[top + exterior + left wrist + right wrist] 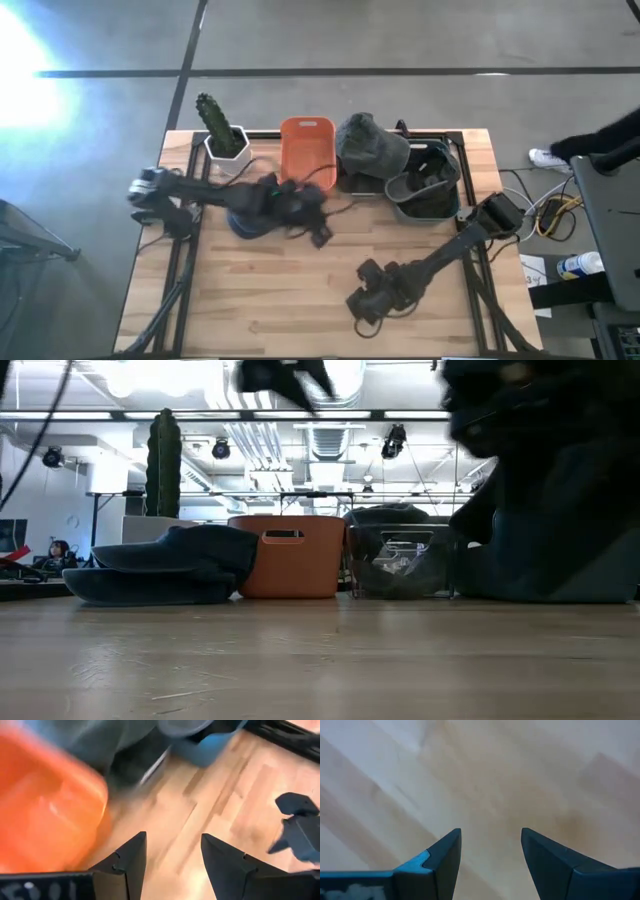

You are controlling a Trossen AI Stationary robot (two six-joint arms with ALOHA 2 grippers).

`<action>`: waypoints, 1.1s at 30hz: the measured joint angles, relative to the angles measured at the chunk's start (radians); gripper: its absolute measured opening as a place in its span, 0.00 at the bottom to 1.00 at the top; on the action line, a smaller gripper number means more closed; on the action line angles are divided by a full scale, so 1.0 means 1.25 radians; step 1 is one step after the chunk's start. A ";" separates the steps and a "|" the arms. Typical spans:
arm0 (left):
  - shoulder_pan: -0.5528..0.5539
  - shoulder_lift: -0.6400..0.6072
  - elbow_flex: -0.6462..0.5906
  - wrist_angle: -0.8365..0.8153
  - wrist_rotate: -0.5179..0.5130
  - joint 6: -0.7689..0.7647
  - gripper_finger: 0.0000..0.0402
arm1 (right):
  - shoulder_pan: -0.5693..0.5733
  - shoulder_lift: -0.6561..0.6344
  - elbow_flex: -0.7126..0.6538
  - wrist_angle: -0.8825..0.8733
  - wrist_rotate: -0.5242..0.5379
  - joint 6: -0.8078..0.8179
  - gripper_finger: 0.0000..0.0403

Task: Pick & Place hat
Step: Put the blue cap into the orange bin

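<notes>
The left gripper (318, 232) is hanging over the middle of the table (300, 300), blurred in the high view, and its fingers are standing apart with nothing between them: the left wrist view is showing only bare wood in the gap, with the orange bin (45, 805) off to one side. Just beside that arm, a dark blue hat (245, 222) is lying flat on the wood in front of the potted cactus (222, 132); the low view is showing it resting brim-down, next to the orange bin. So that hat is sitting untouched right now.

A second, grey hat (370, 143) is perching on top of the dark rack at the back, next to a grey basket (425, 188) (which one counts as the goal I cannot tell).

The right gripper (368, 300) is moving low near the front edge, fingers spread, only table showing between them.

My read: no hat is in either grip, so picking up and placing the dark blue hat is still ahead. The orange bin is looking empty from above.
</notes>
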 joint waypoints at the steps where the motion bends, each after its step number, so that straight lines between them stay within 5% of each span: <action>1: -0.019 -0.037 -0.058 0.002 -0.015 -0.076 0.45 | -0.012 0.000 -0.005 0.017 0.000 -0.019 0.50; 9: -0.172 -0.315 -0.512 0.069 -0.159 -0.706 0.45 | -0.079 0.000 -0.018 0.104 -0.003 -0.152 0.50; 14: -0.238 -0.425 -0.697 0.069 -0.219 -1.004 0.45 | -0.098 0.000 -0.018 0.111 -0.007 -0.170 0.50; 24: -0.258 -0.535 -0.886 0.062 -0.197 -1.258 0.45 | -0.099 0.000 -0.020 0.111 -0.031 -0.165 0.50; 33: -0.268 -0.605 -0.873 -0.087 -0.167 -1.263 0.45 | -0.100 0.000 -0.022 0.110 -0.031 -0.149 0.50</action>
